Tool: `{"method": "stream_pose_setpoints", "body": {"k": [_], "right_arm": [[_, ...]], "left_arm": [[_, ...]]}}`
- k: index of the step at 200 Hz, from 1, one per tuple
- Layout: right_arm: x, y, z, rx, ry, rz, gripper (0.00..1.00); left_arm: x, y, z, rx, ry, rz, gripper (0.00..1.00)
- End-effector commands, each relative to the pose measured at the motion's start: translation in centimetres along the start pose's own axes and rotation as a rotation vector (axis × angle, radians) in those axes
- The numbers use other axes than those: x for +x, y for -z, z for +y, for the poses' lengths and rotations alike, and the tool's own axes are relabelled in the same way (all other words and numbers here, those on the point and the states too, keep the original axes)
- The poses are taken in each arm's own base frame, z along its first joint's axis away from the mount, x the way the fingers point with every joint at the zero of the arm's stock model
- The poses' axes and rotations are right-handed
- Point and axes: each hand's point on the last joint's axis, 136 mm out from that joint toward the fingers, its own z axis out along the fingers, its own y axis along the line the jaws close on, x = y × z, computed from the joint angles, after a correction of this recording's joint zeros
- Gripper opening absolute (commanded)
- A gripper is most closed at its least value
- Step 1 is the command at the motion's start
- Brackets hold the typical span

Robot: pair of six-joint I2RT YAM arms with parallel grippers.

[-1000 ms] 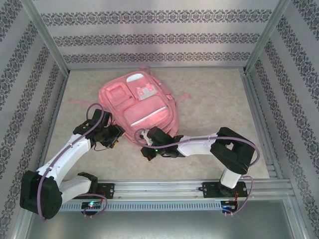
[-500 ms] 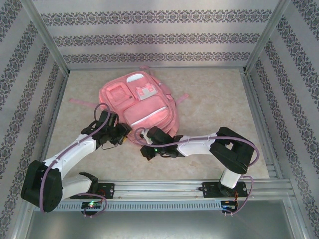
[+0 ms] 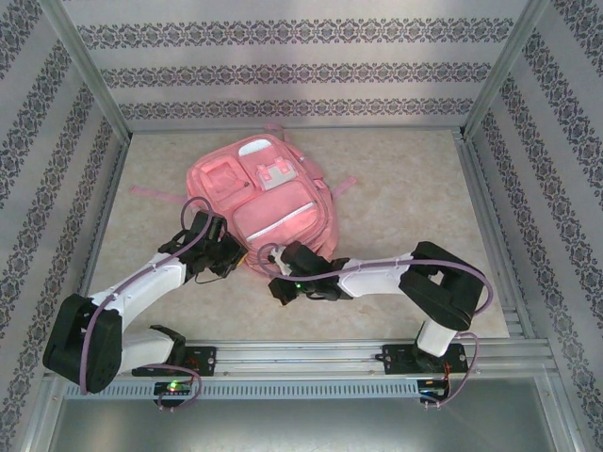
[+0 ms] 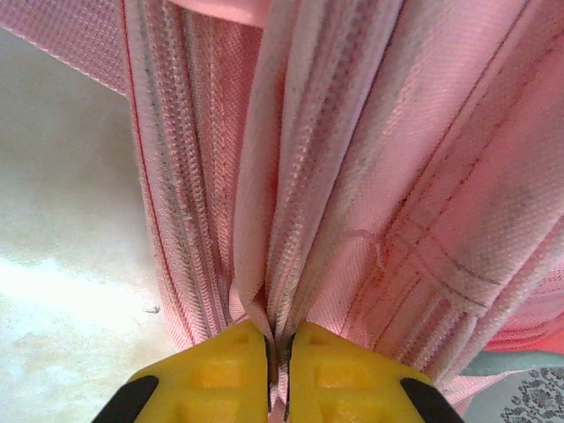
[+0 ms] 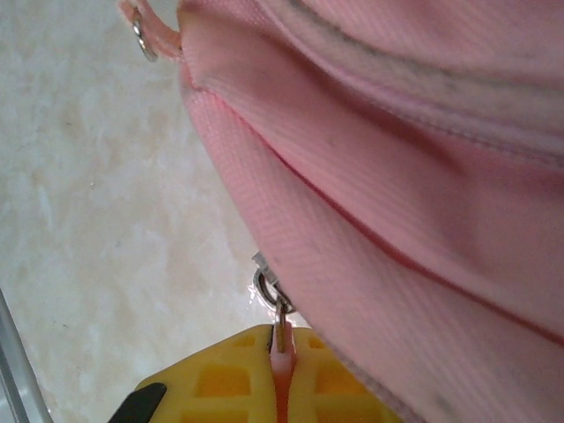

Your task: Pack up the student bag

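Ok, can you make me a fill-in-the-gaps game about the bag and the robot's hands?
The student bag is coloured ____. The left gripper and the right gripper both have ____ fingers. The right gripper pinches a zip pull that hangs from a small metal ____.
Missing words: pink; yellow; ring.

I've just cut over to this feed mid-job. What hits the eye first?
The pink student bag lies flat in the middle of the table and is by far the biggest thing there. Both arms meet at its near edge. The left gripper is pinched shut on a fold of the bag beside a zipper, and the right gripper is shut on a pink zipper pull.
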Motion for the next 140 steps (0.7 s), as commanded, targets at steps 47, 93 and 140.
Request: {"method": "stream_pose_setpoints", "body": {"k": [47, 93, 140], "right_arm": [[1.9, 2.6, -2.8, 0.092, -0.033, -0.004, 0.00], [3.7, 3.5, -4.0, 0.126, -0.027, 0.026, 0.00], [4.0, 4.9, -5.7, 0.171, -0.034, 0.019, 0.00]], "left_arm": [[-1.0, 0.0, 1.0, -0.058, -0.025, -0.054, 0.09], [-1.5, 0.4, 1.0, -0.074, -0.036, -0.064, 0.09], [-1.8, 0.8, 1.5, -0.096, -0.050, -0.069, 0.09]]}}
